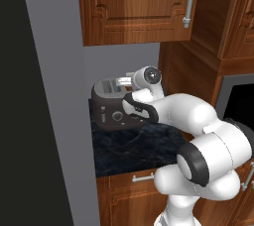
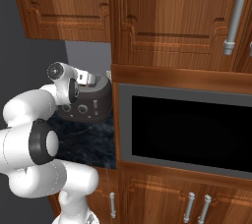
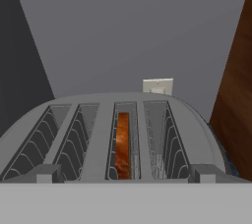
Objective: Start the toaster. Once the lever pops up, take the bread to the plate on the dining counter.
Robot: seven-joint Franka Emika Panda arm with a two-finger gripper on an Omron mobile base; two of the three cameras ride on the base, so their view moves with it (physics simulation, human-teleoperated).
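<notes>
- My pincer (image 1: 120, 81) hangs above the toaster (image 1: 115, 105), jaws wide apart, holding nothing.
- The bread (image 3: 122, 145) sits low in the slot straight ahead.
- I should press the lever squarely down.

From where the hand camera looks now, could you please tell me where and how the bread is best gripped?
Grip the bread by its brown top edge, coming straight down from above. It stands upright on edge, sunk in the third slot from the left of the toaster, so probably only that narrow crust is reachable, with one finger on each flat face.

The bread (image 3: 122, 144) sits deep in the toaster (image 3: 113, 134), apparently edge-on, its face hidden by the slot.
</notes>
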